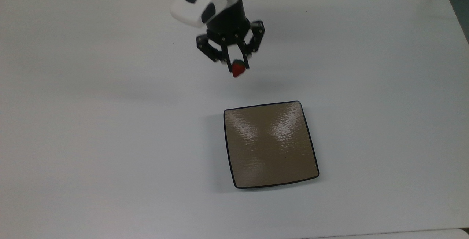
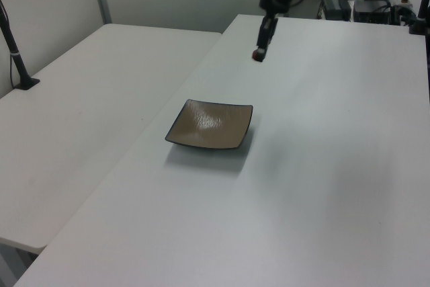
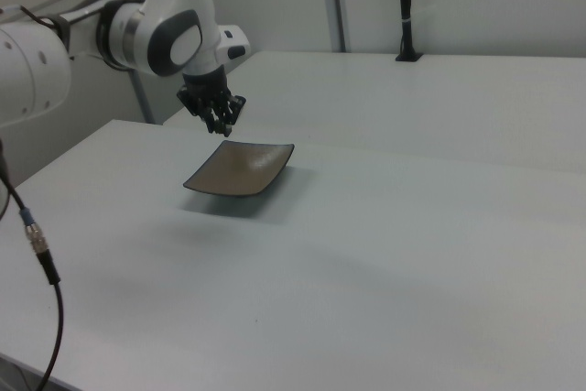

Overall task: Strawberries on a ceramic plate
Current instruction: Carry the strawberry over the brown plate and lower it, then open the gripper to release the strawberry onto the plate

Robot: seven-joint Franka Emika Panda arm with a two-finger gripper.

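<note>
In the top view, the arm's black two-finger pincer (image 1: 237, 66) hangs above the white counter (image 1: 91, 121), its fingers clamped together on a tiny red cone-shaped strawberry (image 1: 238, 70) with a dark green cap. The berry pokes out below the fingertips. The square glossy tan-brown ceramic plate (image 1: 270, 144) with its thin dark rim sits flat on the counter, bare, and the berry is well short of it, off the plate's far edge towards the top view's upper left.

From the left view, the pincer (image 2: 258, 54) is clearly in the air, high above the counter and beyond the plate (image 2: 210, 125), a little to the left view's right of it. The red speck of the strawberry (image 2: 258, 54) shows at its tip.

In the right view, the pincer (image 3: 222, 129) hovers just beside the plate's (image 3: 240, 169) far-left corner, higher than the rim.

To my eye the carry is under way and the drop is not yet due. Done well, the arm would travel on until the berry is over the middle of the plate, not its incurved edge, then come down low before letting go. A cone like that will likely roll on a glossy surface, so a low, gentle release near the centre should keep it from skating over the rim.
</note>
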